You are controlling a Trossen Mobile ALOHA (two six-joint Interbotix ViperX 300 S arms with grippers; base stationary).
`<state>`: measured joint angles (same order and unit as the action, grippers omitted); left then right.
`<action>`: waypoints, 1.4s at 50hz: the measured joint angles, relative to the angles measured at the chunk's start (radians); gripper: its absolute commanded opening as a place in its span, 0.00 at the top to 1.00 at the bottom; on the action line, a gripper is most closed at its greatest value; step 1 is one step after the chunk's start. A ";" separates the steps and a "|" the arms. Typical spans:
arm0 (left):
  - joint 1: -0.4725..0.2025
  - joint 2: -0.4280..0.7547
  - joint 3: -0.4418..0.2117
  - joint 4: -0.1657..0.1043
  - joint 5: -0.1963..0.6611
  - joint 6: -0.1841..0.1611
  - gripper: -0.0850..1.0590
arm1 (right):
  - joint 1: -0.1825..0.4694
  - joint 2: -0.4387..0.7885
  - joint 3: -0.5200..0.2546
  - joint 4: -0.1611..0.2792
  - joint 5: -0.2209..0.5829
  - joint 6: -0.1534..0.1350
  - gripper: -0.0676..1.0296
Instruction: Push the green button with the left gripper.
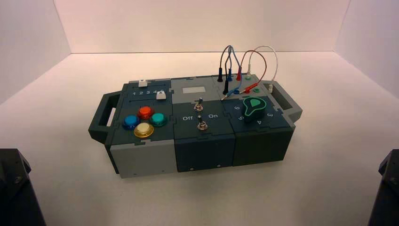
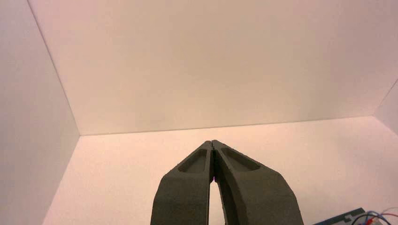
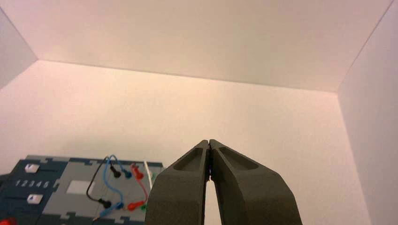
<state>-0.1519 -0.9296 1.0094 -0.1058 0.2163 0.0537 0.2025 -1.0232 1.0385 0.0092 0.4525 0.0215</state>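
The green button [image 1: 158, 118] is a small teal-green dome on the box's near left part, at the right of a cluster with a red button [image 1: 145, 112], a blue button [image 1: 131, 122] and a yellow button [image 1: 143, 130]. In the high view only the corner of the left arm [image 1: 16, 188] shows at the bottom left, far from the box. In the left wrist view my left gripper [image 2: 212, 142] is shut and empty, pointing at bare floor and wall; the green button is out of that view. My right gripper [image 3: 209, 141] is shut and empty, moving, at the right.
The box [image 1: 146, 160] stands mid-floor, slightly turned, with handles at both ends. It bears two toggle switches [image 1: 201, 125], white sliders [image 1: 161, 95], a dark pointer knob with a green outline [image 1: 253, 109] and looped wires [image 1: 244, 61]. White walls enclose the floor.
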 measured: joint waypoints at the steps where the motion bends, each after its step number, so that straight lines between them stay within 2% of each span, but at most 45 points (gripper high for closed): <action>1: -0.005 0.000 -0.002 0.002 0.008 0.002 0.95 | 0.000 0.000 0.000 0.002 0.006 0.000 0.96; 9: -0.100 -0.003 -0.029 0.002 0.137 0.002 0.95 | 0.067 0.011 -0.009 0.005 0.087 0.000 0.96; 14: -0.169 -0.012 -0.037 0.000 0.229 0.002 0.95 | 0.143 0.034 -0.025 0.005 0.149 -0.002 0.96; 21: -0.229 -0.020 -0.046 0.000 0.368 0.002 0.95 | 0.253 0.081 -0.060 0.015 0.244 0.000 0.96; 24: -0.252 -0.025 -0.046 0.000 0.425 0.003 0.95 | 0.279 0.103 -0.078 0.026 0.284 -0.002 0.96; 31: -0.279 -0.038 -0.048 0.000 0.522 0.005 0.95 | 0.330 0.144 -0.121 0.055 0.362 -0.006 0.96; 34: -0.279 -0.046 -0.049 0.000 0.555 0.005 0.95 | 0.364 0.160 -0.138 0.072 0.396 -0.018 0.96; 35: -0.278 -0.051 -0.054 0.000 0.578 0.003 0.95 | 0.402 0.175 -0.150 0.086 0.414 -0.028 0.96; 39: -0.278 -0.052 -0.064 -0.002 0.635 0.005 0.95 | 0.436 0.193 -0.156 0.103 0.431 -0.034 0.96; 47: -0.302 -0.041 -0.074 -0.018 0.689 0.005 0.95 | 0.486 0.235 -0.156 0.114 0.431 -0.043 0.96; 56: -0.357 0.011 -0.074 -0.035 0.701 0.005 0.95 | 0.523 0.242 -0.156 0.120 0.411 -0.044 0.96; 60: -0.426 0.092 -0.074 -0.040 0.699 0.005 0.95 | 0.548 0.250 -0.153 0.123 0.393 -0.044 0.96; 70: -0.495 0.236 -0.098 -0.040 0.689 0.003 0.95 | 0.551 0.267 -0.143 0.126 0.376 -0.046 0.96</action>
<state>-0.6473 -0.6934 0.9112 -0.1457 0.9050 0.0568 0.7532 -0.7563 0.8958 0.1350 0.8283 -0.0245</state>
